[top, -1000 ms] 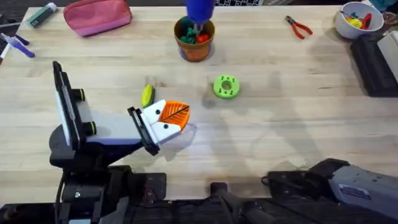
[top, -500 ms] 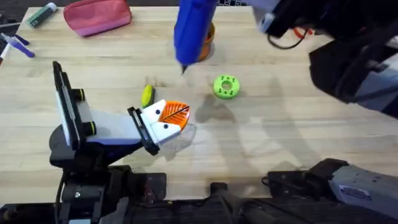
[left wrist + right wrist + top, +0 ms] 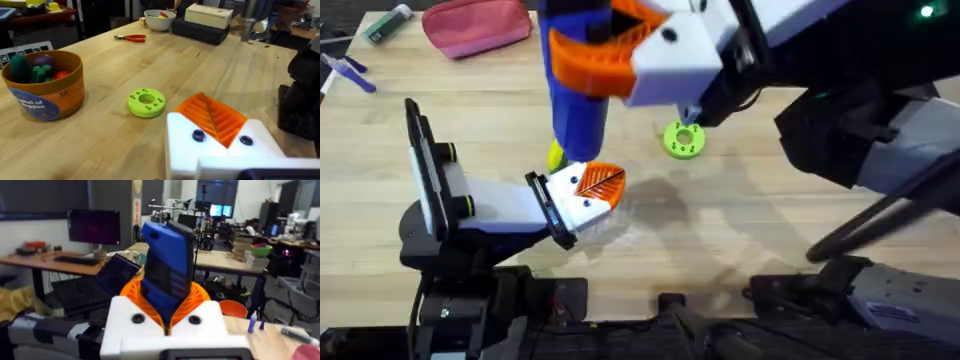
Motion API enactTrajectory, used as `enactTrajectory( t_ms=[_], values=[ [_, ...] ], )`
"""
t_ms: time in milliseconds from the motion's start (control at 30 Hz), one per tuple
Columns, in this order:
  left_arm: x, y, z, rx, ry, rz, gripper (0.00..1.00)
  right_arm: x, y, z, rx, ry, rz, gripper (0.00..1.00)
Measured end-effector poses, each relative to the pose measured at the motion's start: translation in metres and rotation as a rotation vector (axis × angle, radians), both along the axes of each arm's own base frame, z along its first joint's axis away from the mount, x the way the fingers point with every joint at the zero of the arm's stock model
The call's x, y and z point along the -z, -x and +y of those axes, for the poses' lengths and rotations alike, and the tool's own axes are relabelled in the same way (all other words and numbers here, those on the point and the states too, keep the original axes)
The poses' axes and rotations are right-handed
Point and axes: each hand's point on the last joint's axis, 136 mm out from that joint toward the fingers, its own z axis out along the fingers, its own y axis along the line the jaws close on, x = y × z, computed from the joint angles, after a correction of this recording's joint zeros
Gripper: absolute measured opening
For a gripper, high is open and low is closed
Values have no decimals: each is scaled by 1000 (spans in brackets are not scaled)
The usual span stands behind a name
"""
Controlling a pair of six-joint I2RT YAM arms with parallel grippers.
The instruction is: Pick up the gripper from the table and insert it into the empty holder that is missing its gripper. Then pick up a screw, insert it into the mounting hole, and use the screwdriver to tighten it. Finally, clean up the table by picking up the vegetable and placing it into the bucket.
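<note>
The right gripper point(image 3: 610, 45) is up high over the desk's middle, fingers pinching the screwdriver point(image 3: 577, 90) — blue body upright, tip pointing down just above the left gripper point(image 3: 592, 190). That left gripper rests low near the desk's front edge with its orange pads pressed together, the vegetable point(image 3: 555, 155) just behind it — the bucket point(image 3: 42, 85) sits toward the far edge, beyond the green disc point(image 3: 683, 139).

Light wood table point(image 3: 770, 230). On it: green holed disc point(image 3: 683, 140) mid-table; yellow-green toy vegetable point(image 3: 555, 155) just left of centre. Far left corner: pink pouch point(image 3: 475, 25), green marker point(image 3: 388, 24), purple pens point(image 3: 348, 72). Toward the far edge: orange-brown bucket point(image 3: 42, 85), red-handled pliers point(image 3: 130, 37), white bowl point(image 3: 159, 20).
</note>
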Motion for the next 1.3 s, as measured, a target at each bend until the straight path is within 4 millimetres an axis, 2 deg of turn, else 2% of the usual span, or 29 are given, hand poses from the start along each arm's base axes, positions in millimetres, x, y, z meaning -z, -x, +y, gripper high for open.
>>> enactTrajectory(
  t_ms=[167, 433, 633, 967, 1300],
  values=[
    [0, 0, 0, 0, 0, 0, 6, 6, 9, 4, -33, 12, -63, 25],
    [0, 0, 0, 0, 0, 0, 6, 27, 8, 20, -70, 50, -42, 25],
    [0, 0, 0, 0, 0, 0, 6, 34, 12, 30, -124, 72, -62, 25],
    [0, 0, 0, 0, 0, 0, 6, 32, 19, 31, -174, 72, -142, 25],
    [0, 0, 0, 0, 0, 0, 6, 45, 16, 34, -182, 124, -111, 25]
  ],
)
